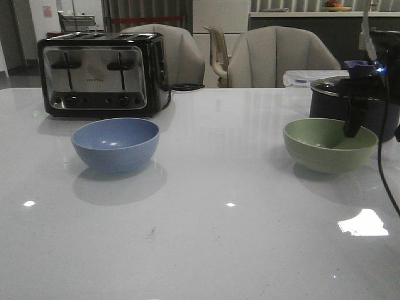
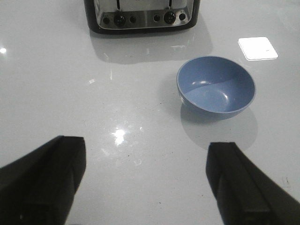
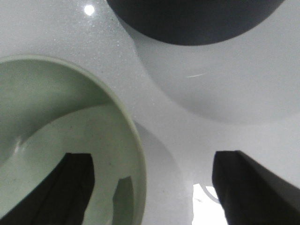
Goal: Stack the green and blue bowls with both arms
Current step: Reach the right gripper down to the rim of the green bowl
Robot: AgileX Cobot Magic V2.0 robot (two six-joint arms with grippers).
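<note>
Glossy white counter [image 1: 206, 250], lit by ceiling reflections. Blue bowl [image 1: 115, 144] upright on the robot's left half, just in front of a black-and-chrome toaster [image 1: 103, 74], apart from it. Green bowl [image 1: 330, 145] upright on the right half, well apart from the blue one, just in front of a dark navy pot [image 1: 350, 103]. Both bowls empty, neither stacked.

Right arm [image 1: 369, 81] reaching down over the green bowl's far right rim, a thin black cable [image 1: 382, 169] trailing off it toward the counter's near right edge. Right jaws [image 3: 152, 187] spread wide, straddling the bowl's rim: one finger [image 3: 70, 192] inside the bowl, low against the inner wall, the other [image 3: 253, 187] outside over bare counter. Touching the bowl or not: cannot tell. Pot's dark curved wall [image 3: 197, 21] close beyond the bowl in the right wrist view.

Left jaws [image 2: 145, 183] spread wide as well, empty, hovering above bare counter, well short of the blue bowl [image 2: 216, 87]; toaster front [image 2: 142, 16] beyond it. Left arm unseen in the front view. Two grey chairs [image 1: 275, 59] behind the counter.
</note>
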